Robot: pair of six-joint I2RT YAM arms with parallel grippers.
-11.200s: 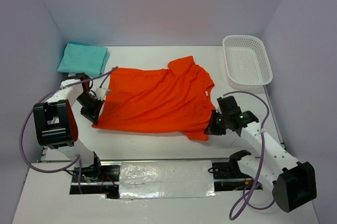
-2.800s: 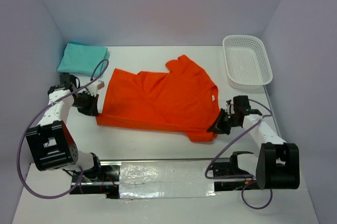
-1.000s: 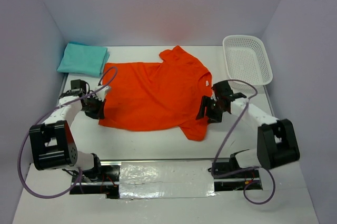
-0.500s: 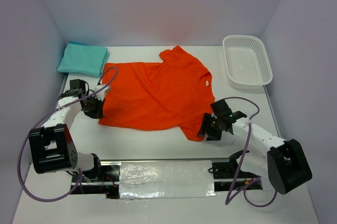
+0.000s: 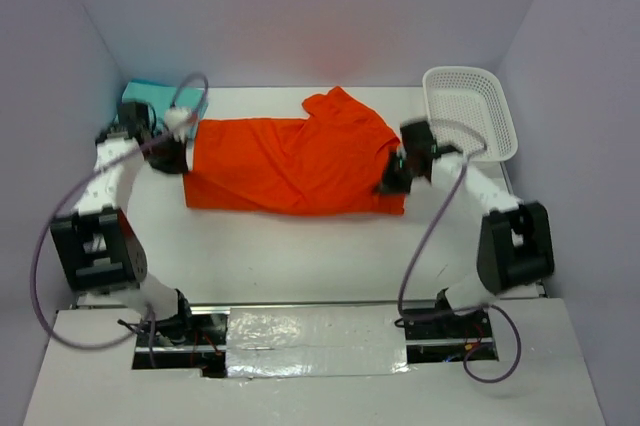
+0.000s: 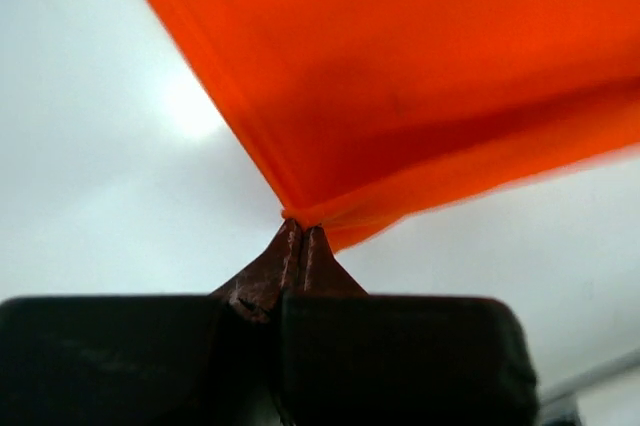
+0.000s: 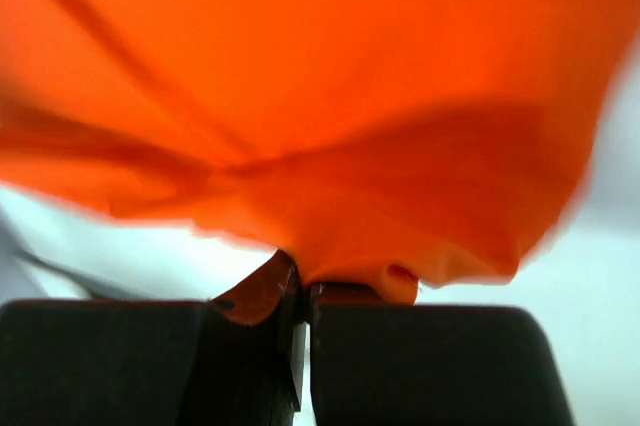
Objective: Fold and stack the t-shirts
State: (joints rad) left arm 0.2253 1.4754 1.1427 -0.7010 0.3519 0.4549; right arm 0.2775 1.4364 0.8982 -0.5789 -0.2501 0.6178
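Orange t-shirt [image 5: 290, 161] mid-table, laid out as a long left-to-right band; left end pinched tight in left gripper [image 6: 300, 238], right end clamped likewise in right gripper [image 7: 300, 284]; teal t-shirt [image 5: 138, 96] folded at far left corner, only partly in view. Likely light, limp, sagging between grips; best held at hems or corners, both ends taut, to avoid bunching.

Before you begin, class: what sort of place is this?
Probably a robotics test bench: plain walls box in a white table, a left arm and right arm are bolted at its near edge, and both hold an orange t-shirt.
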